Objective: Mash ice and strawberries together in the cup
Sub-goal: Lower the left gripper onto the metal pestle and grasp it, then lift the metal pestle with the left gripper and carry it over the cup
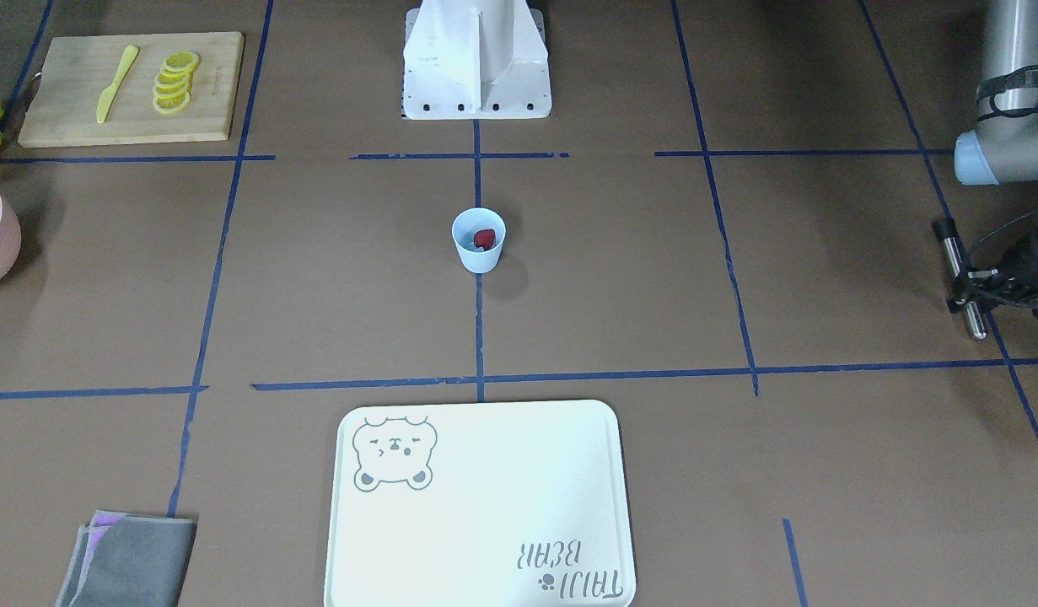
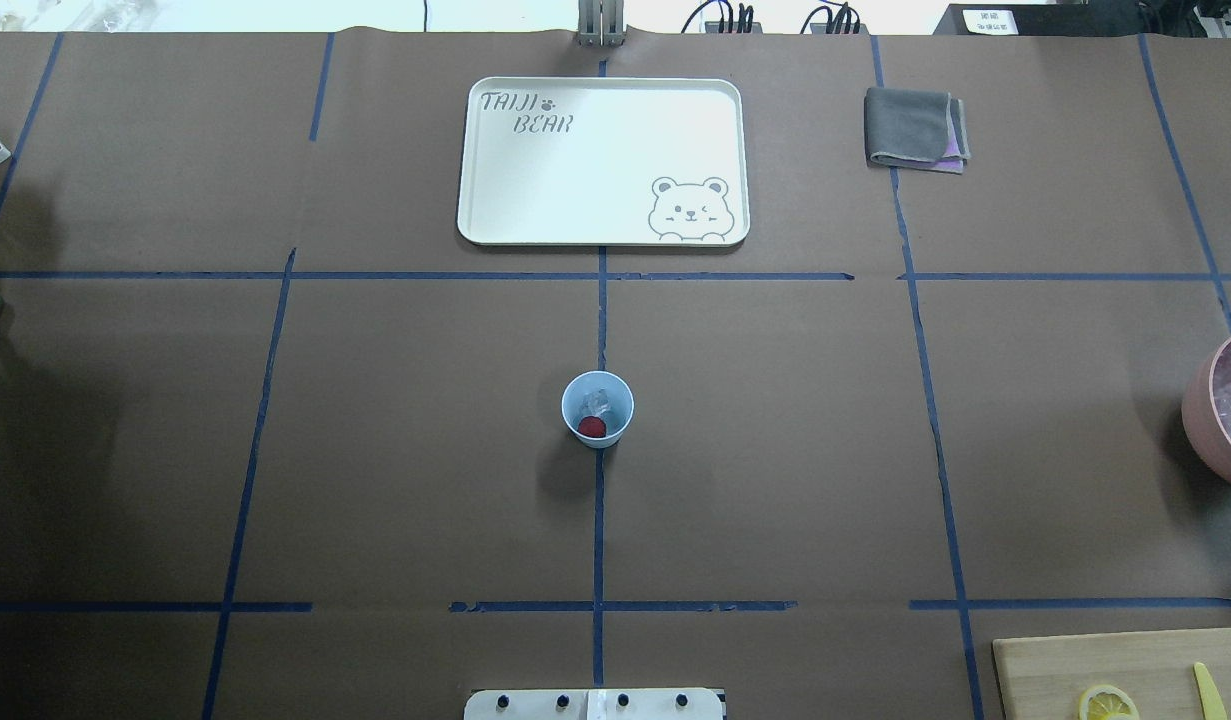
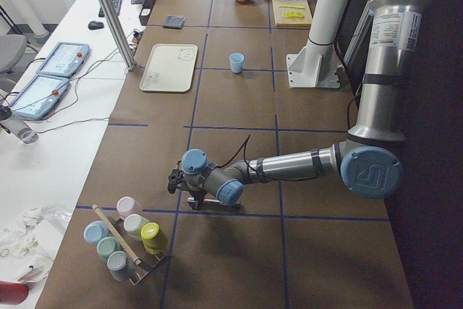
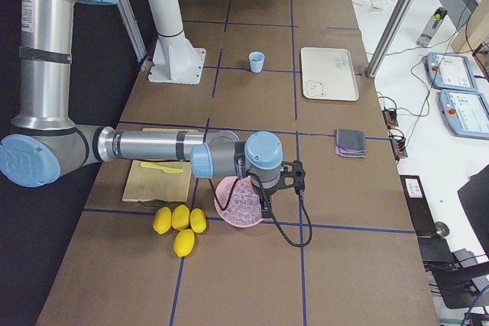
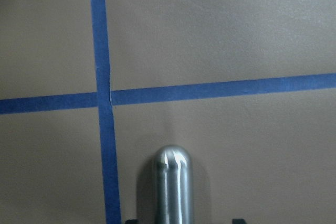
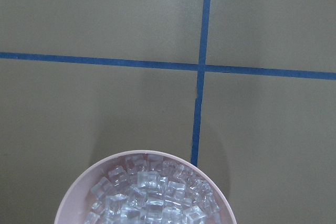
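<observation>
The left gripper [image 1: 970, 285] was closing around a metal rod [image 5: 172, 182]. The rod's rounded tip stuck out ahead of the jaws, close to the brown table [image 5: 220, 35] and just short of a crossing of blue tape lines [image 5: 102, 98]. Near this gripper stood a rack of coloured cups [image 3: 123, 240].

The right gripper [image 4: 294, 177] hung over the pink bowl [image 1: 4, 244], which was full of ice cubes [image 6: 152, 192]. Only the far side view showed it, so whether its jaws were spread or pressed together could not be told. Just beside that bowl lay four lemons [image 4: 179, 223] and a wooden board [image 4: 157, 181] carrying a yellow knife [image 4: 160, 166].

The cup [image 2: 597, 408] stood upright on a tape line, well apart from both grippers and between them. Inside it sat the strawberry [image 2: 592, 427] with the ice [image 2: 598, 403] touching it. In front of the cup lay a white tray [image 2: 603, 160] and a folded grey cloth [image 2: 915, 128].
</observation>
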Controlling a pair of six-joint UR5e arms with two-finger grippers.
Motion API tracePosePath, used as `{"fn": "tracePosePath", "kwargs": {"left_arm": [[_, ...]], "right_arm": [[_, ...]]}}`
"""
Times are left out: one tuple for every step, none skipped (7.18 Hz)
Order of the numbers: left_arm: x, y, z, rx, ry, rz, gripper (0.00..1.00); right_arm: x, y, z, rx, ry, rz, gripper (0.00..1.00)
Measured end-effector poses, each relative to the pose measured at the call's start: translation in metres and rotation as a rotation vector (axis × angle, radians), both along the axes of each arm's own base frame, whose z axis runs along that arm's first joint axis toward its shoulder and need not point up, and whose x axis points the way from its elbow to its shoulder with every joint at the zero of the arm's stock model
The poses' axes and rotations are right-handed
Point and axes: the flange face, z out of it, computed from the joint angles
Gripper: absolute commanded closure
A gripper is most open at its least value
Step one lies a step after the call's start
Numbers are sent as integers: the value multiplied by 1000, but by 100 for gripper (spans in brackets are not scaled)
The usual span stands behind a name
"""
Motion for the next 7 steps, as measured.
{"fn": "tracePosePath", "kwargs": {"left_arm": [[-1,0,-2,5,2,0,96],[-1,0,-8,14,6,-1,100],[-1,-2,-20,26,13,-1,100],[1,-7,-41,42,23,0,100],[2,-13,-70,64,34,-1,100],[4,-20,-104,104,48,-1,100],[6,-28,-143,169,69,-1,100]], "right_arm": [[0,0,0,0,0,0,0],[0,0,0,0,0,0,0],[0,0,0,-1,0,0,0],[0,0,1,-1,0,0,1],[0,0,1,-2,1,0,0],[0,-1,0,-2,0,1,1],[0,-2,-1,-1,0,1,0]]}}
